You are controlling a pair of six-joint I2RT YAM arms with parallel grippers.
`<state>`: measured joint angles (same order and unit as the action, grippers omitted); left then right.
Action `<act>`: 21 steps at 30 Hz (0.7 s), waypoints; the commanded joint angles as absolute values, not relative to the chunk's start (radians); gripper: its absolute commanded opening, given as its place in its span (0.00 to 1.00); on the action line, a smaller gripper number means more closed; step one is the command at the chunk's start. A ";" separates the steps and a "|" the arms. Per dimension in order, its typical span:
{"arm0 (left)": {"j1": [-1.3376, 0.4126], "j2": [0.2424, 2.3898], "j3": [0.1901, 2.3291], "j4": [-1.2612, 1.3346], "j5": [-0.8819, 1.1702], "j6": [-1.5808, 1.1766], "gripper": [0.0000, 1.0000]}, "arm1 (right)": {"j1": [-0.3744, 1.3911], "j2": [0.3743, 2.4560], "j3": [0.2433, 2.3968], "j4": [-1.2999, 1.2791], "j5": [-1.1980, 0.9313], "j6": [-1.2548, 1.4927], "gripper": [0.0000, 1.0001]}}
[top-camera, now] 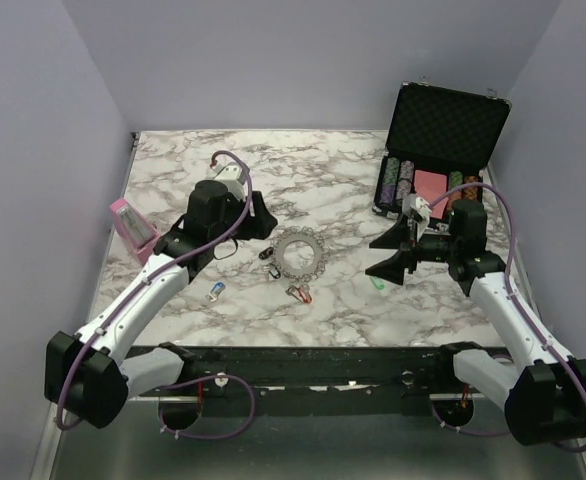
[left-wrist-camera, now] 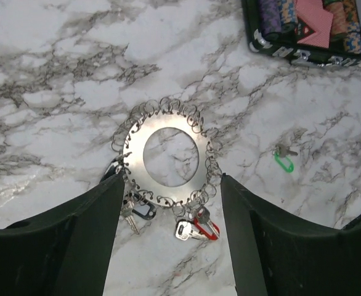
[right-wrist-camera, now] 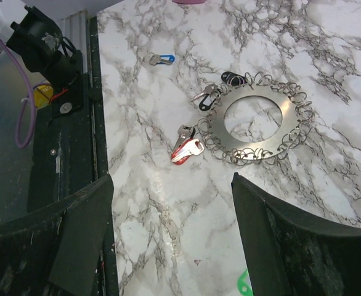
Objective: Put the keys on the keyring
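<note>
Left gripper over keyring; chips in case

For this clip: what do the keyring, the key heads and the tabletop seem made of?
The keyring: probably metal; flat silvery disc with bright glare, thin wire loops round its rim. The red key and green key: clips look like glossy plastic, heads and blades grey metal. The table: marble pattern, smooth, slight sheen; stone or printed laminate cannot be told.
</note>
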<state>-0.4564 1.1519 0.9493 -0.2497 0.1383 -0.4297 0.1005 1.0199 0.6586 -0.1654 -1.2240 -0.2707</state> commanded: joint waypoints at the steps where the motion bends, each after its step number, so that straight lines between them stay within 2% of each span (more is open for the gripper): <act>1: -0.431 1.181 0.850 -0.190 0.261 -0.474 0.71 | 0.087 1.006 0.644 -0.150 -1.259 -0.287 0.86; 4: -0.431 1.264 0.921 -0.292 0.270 -0.396 0.68 | 0.080 1.008 0.640 -0.150 -1.264 -0.288 0.86; 9: -0.434 1.468 1.086 -0.514 0.173 -0.246 0.63 | 0.064 1.008 0.640 -0.152 -1.270 -0.291 0.86; 13: -0.439 1.578 1.164 -0.571 0.163 -0.132 0.57 | 0.060 1.011 0.637 -0.150 -1.272 -0.296 0.86; 21: -0.463 1.675 1.270 -0.615 0.216 0.162 0.55 | 0.057 1.025 0.638 -0.150 -1.270 -0.301 0.86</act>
